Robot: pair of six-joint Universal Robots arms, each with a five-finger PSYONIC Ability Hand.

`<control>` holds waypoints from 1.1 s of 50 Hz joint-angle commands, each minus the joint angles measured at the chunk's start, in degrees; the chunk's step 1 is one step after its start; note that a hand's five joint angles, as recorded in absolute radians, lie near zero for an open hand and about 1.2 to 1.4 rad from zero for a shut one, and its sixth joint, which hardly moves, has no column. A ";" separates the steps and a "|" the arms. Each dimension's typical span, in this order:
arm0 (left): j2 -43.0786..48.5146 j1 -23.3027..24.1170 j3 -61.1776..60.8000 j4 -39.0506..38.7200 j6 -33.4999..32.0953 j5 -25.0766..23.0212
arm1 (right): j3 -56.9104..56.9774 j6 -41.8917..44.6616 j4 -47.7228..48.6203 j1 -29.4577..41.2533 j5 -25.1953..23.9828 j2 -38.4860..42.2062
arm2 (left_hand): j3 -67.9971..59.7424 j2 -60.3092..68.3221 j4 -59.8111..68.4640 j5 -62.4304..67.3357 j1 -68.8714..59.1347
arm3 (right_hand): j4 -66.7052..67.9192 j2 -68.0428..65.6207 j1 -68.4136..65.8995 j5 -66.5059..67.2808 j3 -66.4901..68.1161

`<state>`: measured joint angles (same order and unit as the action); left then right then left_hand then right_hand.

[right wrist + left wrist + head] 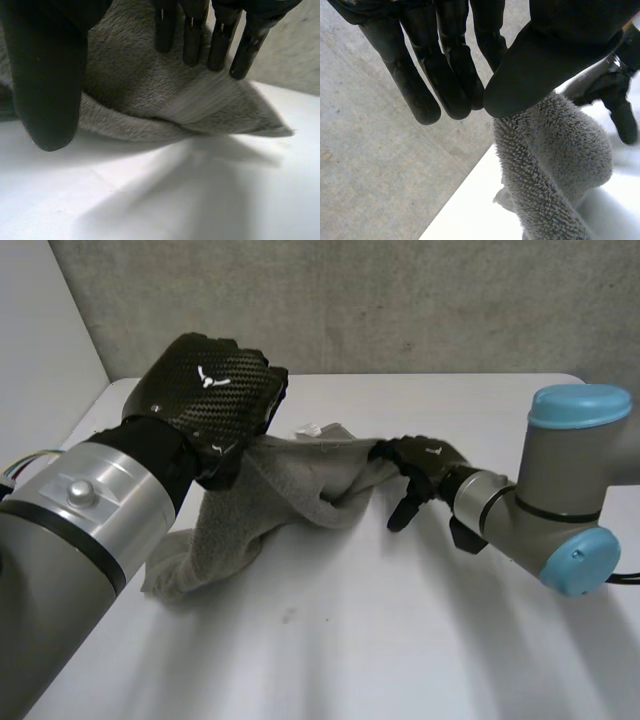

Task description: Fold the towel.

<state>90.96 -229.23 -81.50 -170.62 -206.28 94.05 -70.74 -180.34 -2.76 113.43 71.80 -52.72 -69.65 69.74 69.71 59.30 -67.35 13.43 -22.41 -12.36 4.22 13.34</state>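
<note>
Left grips towel [290, 480]: left robot hand [210, 390] | right robot hand [425, 462] | tag [308, 427] (unreadable)

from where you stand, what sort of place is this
Most likely a robotics lab or test bench: a white table, a plain grey concrete-like wall behind it, and one grey towel held up by the left hand.

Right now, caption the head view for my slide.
Left hand holds a grey towel partly raised off the white table.
</note>
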 commanded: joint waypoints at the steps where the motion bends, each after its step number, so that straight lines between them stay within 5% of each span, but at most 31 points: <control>1: -0.08 -0.34 -4.37 -0.68 0.09 -0.01 | -4.49 0.78 0.39 -2.08 0.27 -8.45 | -10.35 10.26 10.29 10.70 -12.65 | 14.99 -6.01 -16.06 14.20 15.08; 12: 0.01 -2.54 -6.57 -0.94 0.53 -0.45 | -4.58 1.40 0.83 -4.45 -2.37 -10.12 | -10.35 10.26 10.29 10.70 -12.65 | 9.95 -0.96 -11.01 9.15 10.03; 31: 0.01 -2.63 -5.42 -0.85 0.70 -0.27 | 1.04 3.51 2.41 1.97 -2.98 4.99 | -10.35 10.26 10.29 10.70 -12.65 | 8.10 0.89 -9.16 7.30 8.18; 34: -0.08 -2.63 -5.51 -0.85 0.79 -0.27 | 1.83 3.16 4.17 1.97 -2.81 5.87 | -10.35 10.26 10.29 10.70 -12.65 | 16.00 -7.02 -17.07 15.21 16.09; 36: -0.16 -2.63 -5.51 -0.94 0.88 -0.27 | 3.93 2.89 6.88 2.14 -2.11 7.97 | -10.35 10.26 10.29 10.70 -12.65 | 57.80 -48.82 -58.86 57.00 57.88; 39: -0.25 -2.63 -5.34 -1.82 0.88 -0.19 | 4.91 3.07 7.68 2.14 -1.49 8.33 | -10.35 10.26 10.29 10.70 -12.65 | 66.57 -57.59 -67.64 65.78 66.66; 43: -0.69 -3.41 -4.81 -6.10 0.62 0.08 | 5.70 4.91 7.77 1.44 -0.79 4.99 | -10.35 10.26 10.29 10.70 -12.65 | 66.57 -57.59 -67.64 65.78 66.66; 45: -2.00 -4.64 -4.55 -9.52 0.71 0.08 | 3.95 10.77 7.69 0.22 -0.70 -8.57 | -10.35 10.26 10.29 10.70 -12.65 | 66.57 -57.59 -67.64 65.78 66.66; 55: -10.89 -7.46 -4.37 -21.25 1.58 0.69 | 5.78 27.39 -6.43 -7.08 -1.75 -29.96 | -10.35 10.26 10.29 10.70 -12.65 | 66.57 -57.59 -67.64 65.78 66.66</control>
<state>85.95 -235.50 -85.87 -185.08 -205.43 94.37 -66.91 -163.62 2.28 110.22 70.74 -68.88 -69.70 69.76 69.74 59.33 -67.68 68.17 -67.45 -55.83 56.03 67.77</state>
